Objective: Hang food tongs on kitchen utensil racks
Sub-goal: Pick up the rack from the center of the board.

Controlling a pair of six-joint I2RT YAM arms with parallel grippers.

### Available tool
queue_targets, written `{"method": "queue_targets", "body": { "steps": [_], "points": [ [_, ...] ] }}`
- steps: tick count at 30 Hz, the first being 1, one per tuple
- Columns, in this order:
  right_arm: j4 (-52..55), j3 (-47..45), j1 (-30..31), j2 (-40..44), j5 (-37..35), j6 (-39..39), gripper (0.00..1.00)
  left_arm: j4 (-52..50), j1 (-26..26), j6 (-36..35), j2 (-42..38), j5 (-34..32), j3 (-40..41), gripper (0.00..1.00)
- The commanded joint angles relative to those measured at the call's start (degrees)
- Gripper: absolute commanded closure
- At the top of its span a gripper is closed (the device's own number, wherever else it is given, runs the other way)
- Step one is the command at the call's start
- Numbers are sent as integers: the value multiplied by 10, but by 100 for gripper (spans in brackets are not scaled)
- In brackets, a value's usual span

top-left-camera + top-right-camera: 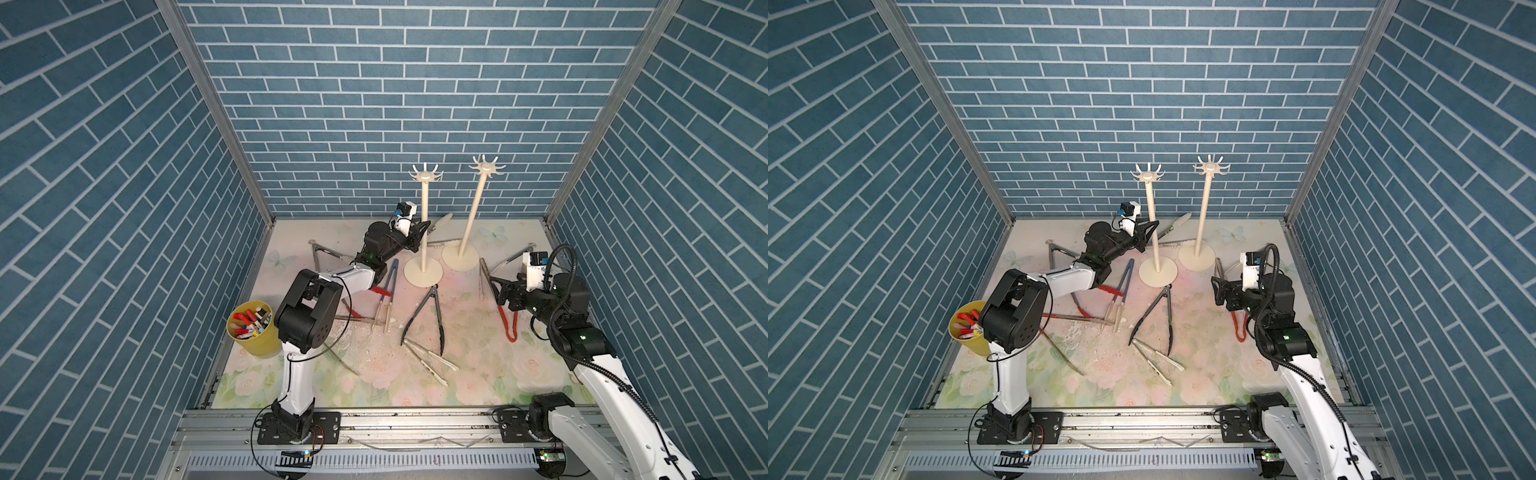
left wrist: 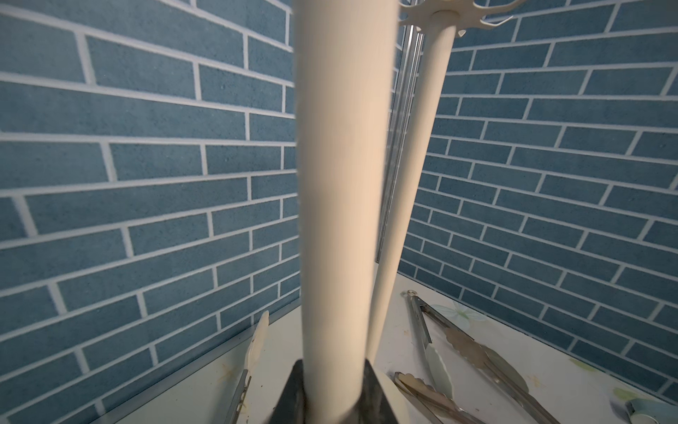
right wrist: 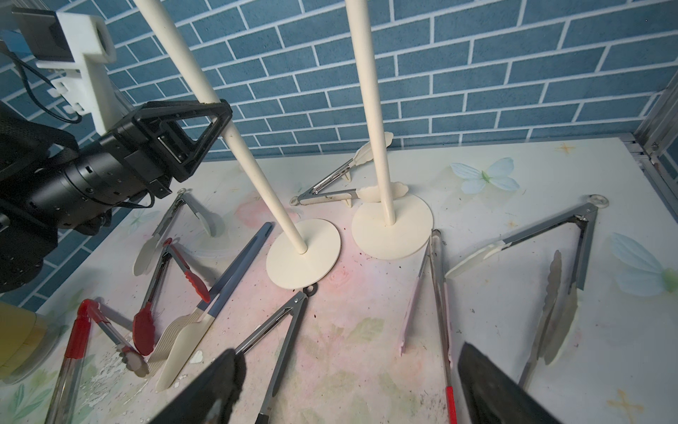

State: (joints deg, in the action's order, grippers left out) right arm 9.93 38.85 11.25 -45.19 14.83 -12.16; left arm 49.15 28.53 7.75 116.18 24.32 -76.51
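Observation:
Two cream utensil racks stand at the back of the table, each a pole on a round base with bare hooks on top. My left gripper (image 1: pixel 422 233) (image 1: pixel 1152 229) (image 2: pixel 335 389) (image 3: pixel 220 121) is shut on the pole of the left rack (image 1: pixel 424 199) (image 1: pixel 1149 199) (image 2: pixel 337 183) (image 3: pixel 257 183), around the middle. The right rack (image 1: pixel 473 208) (image 1: pixel 1203 208) (image 3: pixel 374 128) stands free. Several food tongs lie flat, among them black tongs (image 1: pixel 428 316) (image 3: pixel 286 330), blue ones (image 1: pixel 390 282) and white ones (image 1: pixel 428 361). My right gripper (image 1: pixel 497 291) (image 3: pixel 348 367) hangs open over the table, holding nothing.
A yellow bucket (image 1: pixel 253 328) of small items stands at the left edge by the left arm's base. Red-handled tongs (image 1: pixel 509 324) lie under the right arm. More tongs (image 3: pixel 330 183) lie behind the rack bases. Blue brick walls close three sides.

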Motion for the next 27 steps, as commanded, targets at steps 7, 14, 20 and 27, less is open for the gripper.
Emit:
{"method": "queue_targets", "body": {
  "steps": [7, 14, 20, 27],
  "points": [
    [-1, 32, 6, -8, -2, 7, 8, 0, 6, -20, -100, 3, -25, 100],
    [-5, 38, 10, -16, 0, 0, 9, -42, 6, -42, -139, -2, -49, 100],
    [-2, 44, 15, -25, 5, -5, 9, -44, -13, -42, -149, -9, -51, 100],
    [-2, 48, 30, -39, 6, -8, 9, -33, -60, -32, -144, -13, -45, 100]
  ]
}}
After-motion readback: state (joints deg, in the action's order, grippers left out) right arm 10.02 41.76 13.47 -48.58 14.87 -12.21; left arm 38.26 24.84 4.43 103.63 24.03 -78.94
